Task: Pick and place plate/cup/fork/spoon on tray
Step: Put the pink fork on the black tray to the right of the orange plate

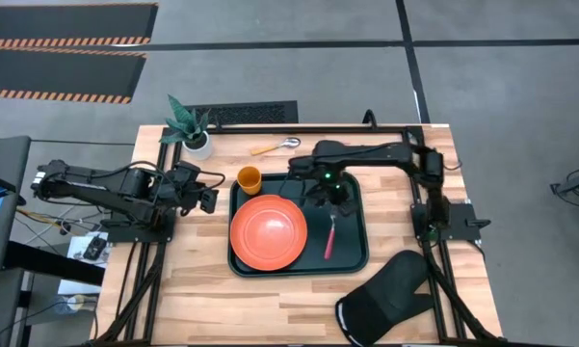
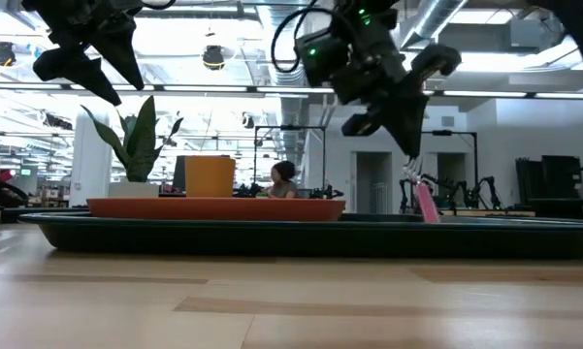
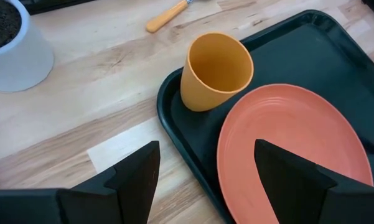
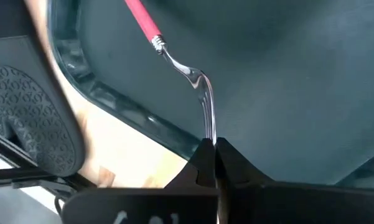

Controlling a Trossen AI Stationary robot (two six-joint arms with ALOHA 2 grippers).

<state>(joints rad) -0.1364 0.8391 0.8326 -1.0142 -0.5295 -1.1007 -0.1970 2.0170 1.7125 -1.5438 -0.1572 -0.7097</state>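
Note:
The dark tray point(image 1: 352, 253) lies mid-table. The orange-red plate point(image 1: 268, 231) rests flat on its left half. The orange cup point(image 1: 249, 178) stands upright in its far left corner, as the left wrist view point(image 3: 215, 70) shows. My right gripper point(image 1: 332, 200) is above the tray's right half, shut on the pink-handled fork point(image 1: 329, 237). My left gripper point(image 1: 208, 199) is open and empty, well above the bare table to the left of the tray. The orange-handled spoon point(image 1: 275, 146) lies on the table beyond the tray. My right gripper pinches the fork's silver tine end point(image 4: 209, 134) between its two shut fingertips. The fingers come from above, slanting down, and lie along the fork. The fork hangs tilted below them, with its pink handle point(image 2: 424, 202) lowest, down over the tray. I cannot tell whether the handle end touches the tray.
A black oven mitt point(image 1: 385, 299) lies at the table's near right, beside the tray's corner. A white pot with a plant point(image 1: 195, 135) stands at the far left. Bare wood lies in front of the tray and to its left.

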